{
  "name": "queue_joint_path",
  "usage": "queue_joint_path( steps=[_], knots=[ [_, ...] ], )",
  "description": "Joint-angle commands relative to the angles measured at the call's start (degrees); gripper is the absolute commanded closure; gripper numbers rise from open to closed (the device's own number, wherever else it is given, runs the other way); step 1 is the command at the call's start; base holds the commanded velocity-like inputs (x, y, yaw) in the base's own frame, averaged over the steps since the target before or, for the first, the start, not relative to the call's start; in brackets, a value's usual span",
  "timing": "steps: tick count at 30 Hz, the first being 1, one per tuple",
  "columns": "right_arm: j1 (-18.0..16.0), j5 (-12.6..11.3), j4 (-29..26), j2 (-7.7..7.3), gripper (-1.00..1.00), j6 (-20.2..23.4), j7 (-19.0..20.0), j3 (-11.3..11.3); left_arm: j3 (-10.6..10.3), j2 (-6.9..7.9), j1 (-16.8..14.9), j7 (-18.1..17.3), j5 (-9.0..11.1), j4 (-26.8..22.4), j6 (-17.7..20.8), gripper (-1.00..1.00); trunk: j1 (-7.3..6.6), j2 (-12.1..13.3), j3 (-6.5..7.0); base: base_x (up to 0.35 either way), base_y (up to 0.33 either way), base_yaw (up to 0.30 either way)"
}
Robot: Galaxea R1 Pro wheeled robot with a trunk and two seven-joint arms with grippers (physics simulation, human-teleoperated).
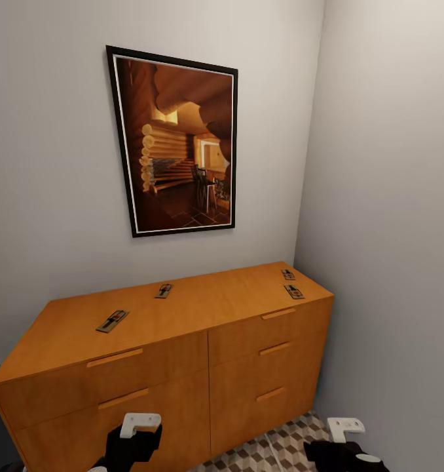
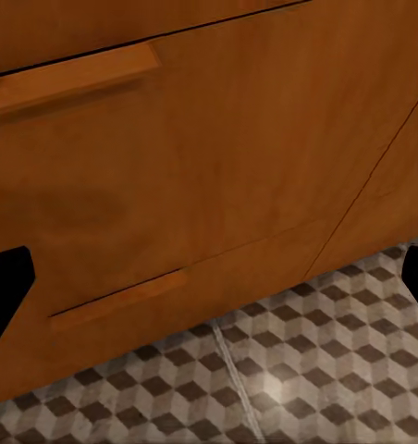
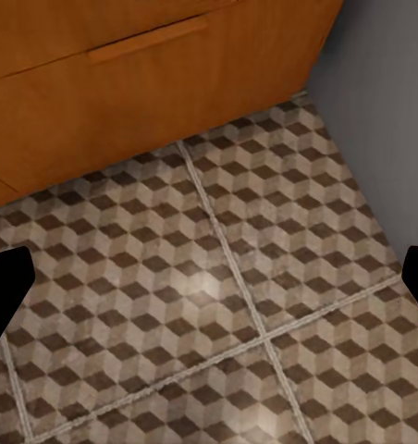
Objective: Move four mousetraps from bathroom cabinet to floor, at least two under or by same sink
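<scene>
Soft even light, sharp renders, faint glare on the bathroom floor (image 3: 204, 282).

Orange-brown cabinet (image 1: 183, 341) — cube-patterned floor (image 3: 218, 305).

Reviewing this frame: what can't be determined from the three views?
- Mousetraps on the cabinet, head view: too small to tell whether they are set or how the metal parts lie.
- Left gripper and right gripper, head view: cut off by the bottom edge; in the wrist views only dark tips show at the sides, so the jaws' state is unclear.
- Drawer contents: hidden behind closed fronts.
- Floor: its extent is cut off by the edges.
</scene>
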Motion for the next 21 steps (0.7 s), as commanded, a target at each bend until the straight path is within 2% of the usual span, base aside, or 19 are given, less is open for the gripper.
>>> queue_joint_path(
  steps=[1, 9, 21],
  knots=[
    [-0.01, 0.04, -0.29, -0.03, -1.00, 0.43, -0.01, 0.01, -0.02, -0.02, -0.01, -0.01, -0.29, -0.59, 1.64, -1.00, 0.00, -0.03, -0.05, 0.000, 0.000, 0.000],
    [-0.01, 0.05, -0.56, -0.07, -1.00, 0.66, -0.01, 0.01, -0.65, -0.09, -0.01, -0.01, -0.24, -1.19, 4.06, -1.00, 0.00, -0.03, -0.05, 0.000, 0.000, 0.000],
    [-0.01, 0.06, -0.47, 0.00, -1.00, 0.67, -0.01, 0.09, -1.09, -0.11, -0.01, -0.01, -0.09, -0.85, 4.06, -1.00, 0.00, -0.03, -0.05, 0.000, 0.000, 0.000]
  ],
)
